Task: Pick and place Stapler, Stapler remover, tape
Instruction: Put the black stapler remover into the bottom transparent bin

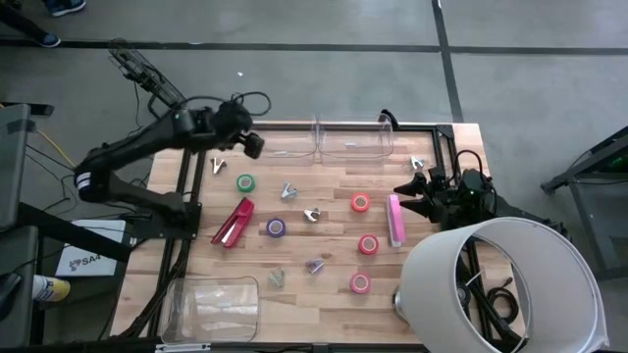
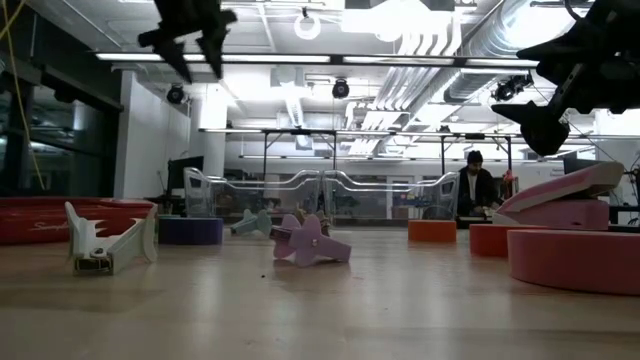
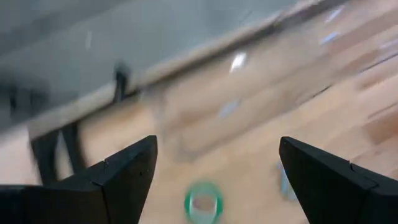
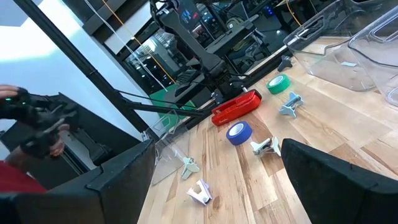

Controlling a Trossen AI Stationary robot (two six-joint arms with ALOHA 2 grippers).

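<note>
From above, the red stapler (image 1: 233,222) lies on the counter (image 1: 324,196) at about 9 o'clock from its centre, long axis running from 1 to 7 o'clock. The pink stapler (image 1: 395,220) lies at 3 o'clock, long axis 12 to 6. The green tape (image 1: 245,182) sits just beyond the red stapler, the purple tape (image 1: 277,227) just beside it, and three red-pink rolls (image 1: 368,244) lie near the pink stapler. The left tool (image 1: 239,135) hangs over the counter's far left part, fingers spread and empty. The right tool (image 1: 420,189) waits over the right edge, also spread.

At counter height, the pink stapler (image 2: 563,200) rests with its top arm tilted up, behind a red-pink roll (image 2: 573,259). A white stapler remover (image 2: 105,243) and a purple one (image 2: 308,242) lie up front.

The left wrist camera shows its fingers (image 3: 118,174) wide apart, the green tape (image 3: 203,202) between them, below.

The right wrist camera shows the red stapler (image 4: 236,107) between the green tape (image 4: 278,84) and purple tape (image 4: 238,132).
</note>
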